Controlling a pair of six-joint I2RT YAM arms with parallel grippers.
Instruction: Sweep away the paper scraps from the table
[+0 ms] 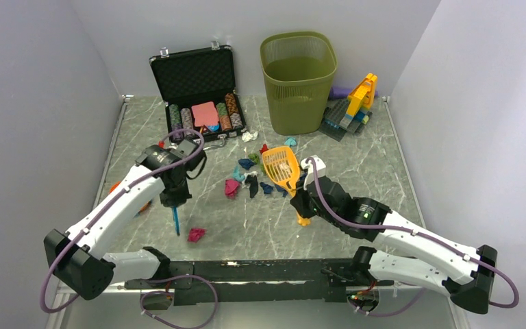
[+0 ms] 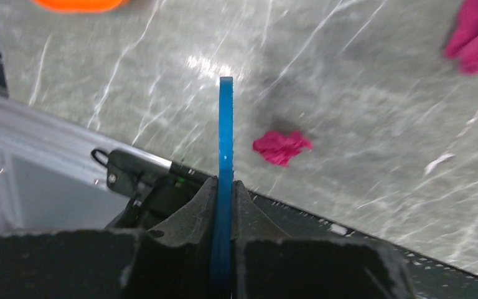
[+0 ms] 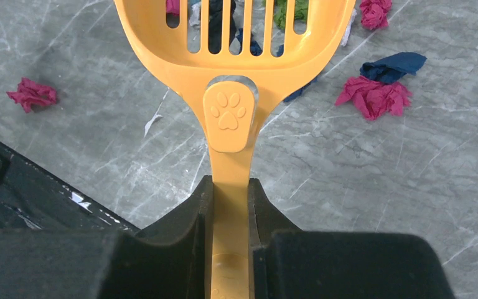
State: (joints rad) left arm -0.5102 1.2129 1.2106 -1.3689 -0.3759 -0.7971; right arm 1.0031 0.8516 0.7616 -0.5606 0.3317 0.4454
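We've got white shells on the left arm [image 1: 109,209] and right arm [image 1: 418,236], with black joint housings and black bases. A purple cable [image 1: 42,288] loops along each arm. Green LED [image 1: 368,215] lit on the right one. Left fingers [image 2: 190,215] and right fingers [image 3: 190,215] are matte black, wedge-shaped, rough-textured.

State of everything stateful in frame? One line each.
left gripper: shut on blue stick
right gripper: shut on scoop handle
scraps: loose on table, most by scoop head
case: open
bin: upright
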